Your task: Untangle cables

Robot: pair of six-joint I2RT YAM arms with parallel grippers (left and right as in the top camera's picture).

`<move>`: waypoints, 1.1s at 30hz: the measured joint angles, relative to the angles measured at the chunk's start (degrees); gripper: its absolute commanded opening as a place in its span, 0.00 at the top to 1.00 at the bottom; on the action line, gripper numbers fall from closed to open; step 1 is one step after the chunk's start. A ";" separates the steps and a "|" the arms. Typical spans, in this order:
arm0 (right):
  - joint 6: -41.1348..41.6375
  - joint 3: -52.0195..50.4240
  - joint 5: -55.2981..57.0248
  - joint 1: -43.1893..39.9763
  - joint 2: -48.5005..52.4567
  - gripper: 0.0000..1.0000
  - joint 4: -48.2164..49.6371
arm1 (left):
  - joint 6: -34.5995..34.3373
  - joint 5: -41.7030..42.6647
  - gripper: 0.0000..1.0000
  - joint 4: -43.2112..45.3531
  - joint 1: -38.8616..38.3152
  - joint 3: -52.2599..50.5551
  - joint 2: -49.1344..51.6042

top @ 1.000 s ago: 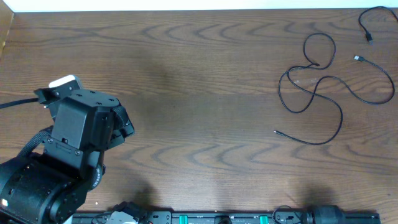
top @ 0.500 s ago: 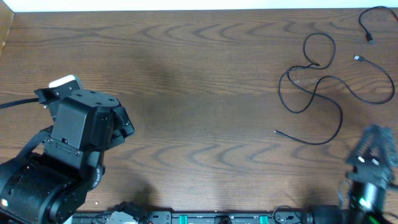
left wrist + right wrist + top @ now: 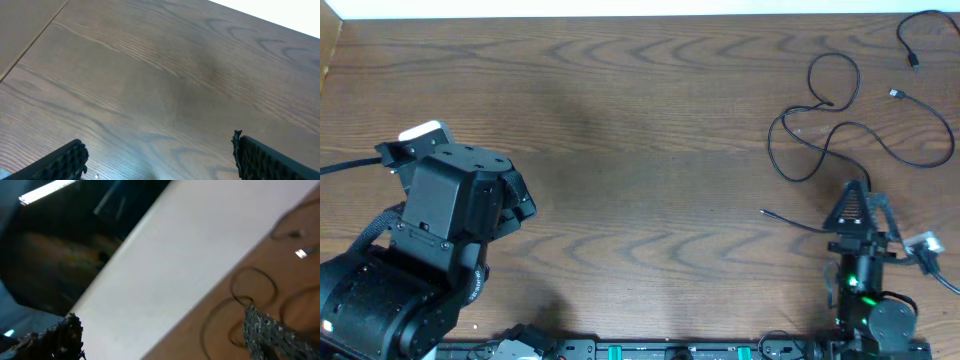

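Thin black cables lie at the table's right. One long cable (image 3: 825, 128) winds in loops, with a free tip (image 3: 764, 211) toward the middle. Its other end has a small plug (image 3: 897, 94). Another cable (image 3: 920, 22) curls in the far right corner. No white cable shows. My right gripper (image 3: 857, 200) is open and empty, tilted up, over the lower curve of the long cable. The right wrist view is blurred and shows cable loops (image 3: 252, 282) beyond the open jaws (image 3: 165, 340). My left gripper (image 3: 520, 200) is open and empty at the left, far from the cables.
The left wrist view shows only bare wood between the open jaws (image 3: 160, 162). A white wall (image 3: 620, 8) borders the table's far edge. A black rail (image 3: 670, 350) with arm mounts runs along the front edge.
The right arm has come into view at the bottom right and swung left and forward, up to the long cable's lower curve. The left arm and the cables have not moved.
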 measured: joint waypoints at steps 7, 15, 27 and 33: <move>-1.66 -1.25 0.33 0.00 0.07 0.01 -3.23 | 0.00 0.00 0.05 0.00 0.00 0.00 0.00; -2.80 -1.25 1.29 0.00 0.50 0.01 -12.17 | 0.00 0.00 0.05 0.02 0.00 -0.07 0.00; -3.04 -1.25 1.31 0.00 0.50 0.01 -12.20 | 0.00 0.00 0.05 0.02 0.00 -0.07 0.00; -11.43 -1.25 1.73 0.00 0.50 0.01 -12.20 | 0.00 0.00 0.05 0.00 0.00 -0.07 0.00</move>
